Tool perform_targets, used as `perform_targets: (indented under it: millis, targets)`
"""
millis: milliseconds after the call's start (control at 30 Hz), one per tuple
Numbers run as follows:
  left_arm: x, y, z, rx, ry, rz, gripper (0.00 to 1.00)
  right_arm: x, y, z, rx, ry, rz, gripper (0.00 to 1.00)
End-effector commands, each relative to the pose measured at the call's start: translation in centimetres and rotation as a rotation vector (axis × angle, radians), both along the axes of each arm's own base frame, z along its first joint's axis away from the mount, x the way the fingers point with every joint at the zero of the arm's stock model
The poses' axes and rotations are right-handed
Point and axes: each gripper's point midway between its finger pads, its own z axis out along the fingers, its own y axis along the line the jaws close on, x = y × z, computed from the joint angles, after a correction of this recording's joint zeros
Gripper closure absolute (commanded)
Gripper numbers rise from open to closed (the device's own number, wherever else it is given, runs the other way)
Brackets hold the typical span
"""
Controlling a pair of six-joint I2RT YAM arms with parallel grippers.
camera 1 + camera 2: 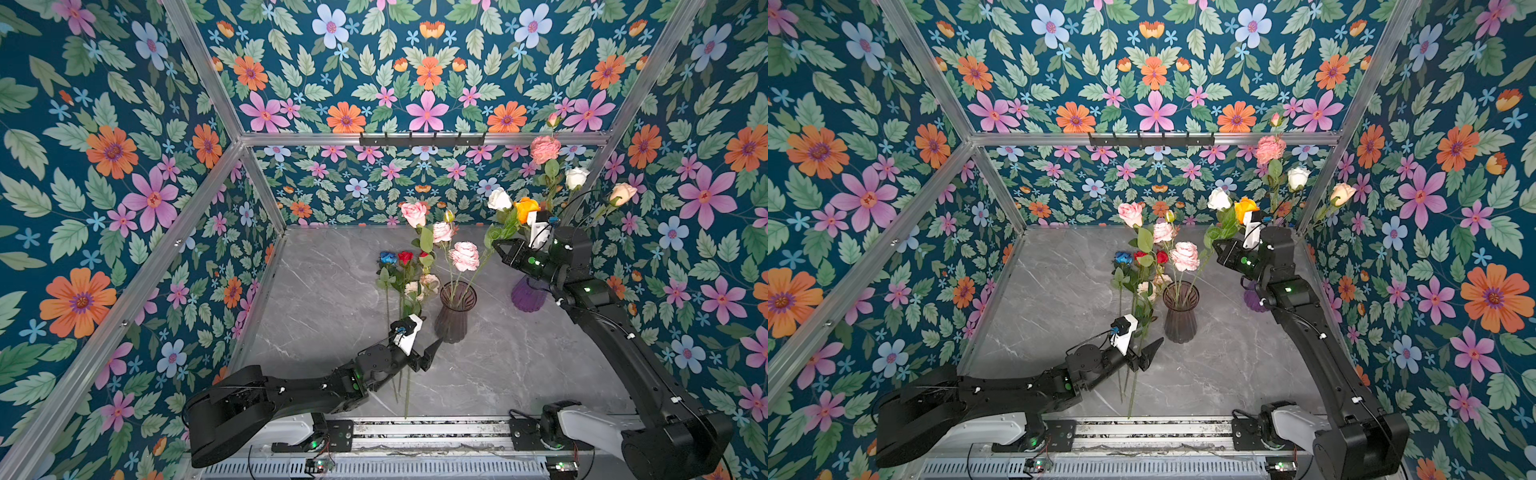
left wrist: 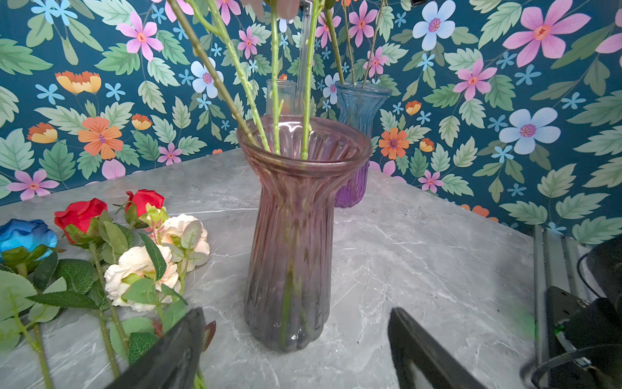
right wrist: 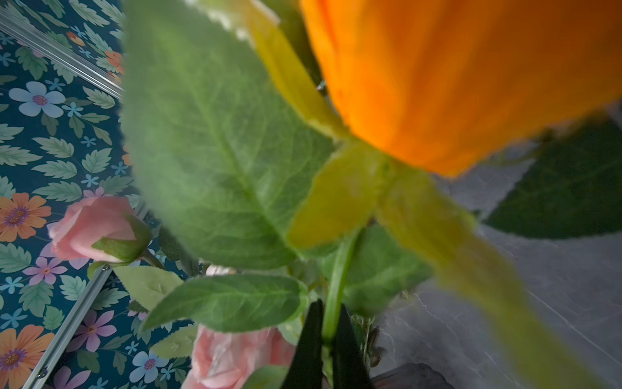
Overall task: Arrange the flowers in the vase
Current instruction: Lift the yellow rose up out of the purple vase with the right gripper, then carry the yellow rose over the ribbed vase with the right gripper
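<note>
I see the right gripper (image 3: pixel 331 340) clamped on the orange rose (image 3: pixel 454 84) stem; the left gripper (image 2: pixel 294 323) stands open beside the vase (image 2: pixel 292 219).

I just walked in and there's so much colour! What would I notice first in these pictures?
Probably the bright orange rose, held up at the back right by the right arm, its jaws shut on the green stem. Next, the pinkish glass vase mid-table with pink flowers standing in it, and beside it a blue rose and a red rose lying on the grey table.
</note>
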Motion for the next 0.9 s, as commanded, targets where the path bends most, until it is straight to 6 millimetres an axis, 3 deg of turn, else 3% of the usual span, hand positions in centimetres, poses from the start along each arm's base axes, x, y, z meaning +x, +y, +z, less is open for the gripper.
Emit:
perform_targets:
  millis: [0,233,433,533,633,867]
  targets:
    - [0.2,0.2,0.2,-0.001,-0.007,0.011,0.13,-1.1,-0.1,2.2,-0.022,-0.109,0.017,0.95]
    - [0.2,-0.2,0.6,-0.008,-0.011,0.004,0.13,-4.2,0.1,5.3,-0.131,-0.274,0.096,0.95]
    - [0.1,-0.3,0.8,-0.012,-0.011,-0.001,0.13,-6.4,2.6,6.4,-0.209,-0.374,0.254,0.93]
    - [0.1,-0.2,0.9,-0.016,-0.011,0.0,0.13,-7.4,4.2,6.7,-0.275,-0.462,0.296,0.88]
    - [0.1,-0.1,1.0,-0.017,-0.01,0.002,0.13,-7.6,5.6,6.8,-0.292,-0.52,0.357,0.86]
    - [0.0,0.2,1.3,-0.025,-0.009,0.006,0.13,-6.1,8.1,6.1,-0.244,-0.447,0.492,0.89]
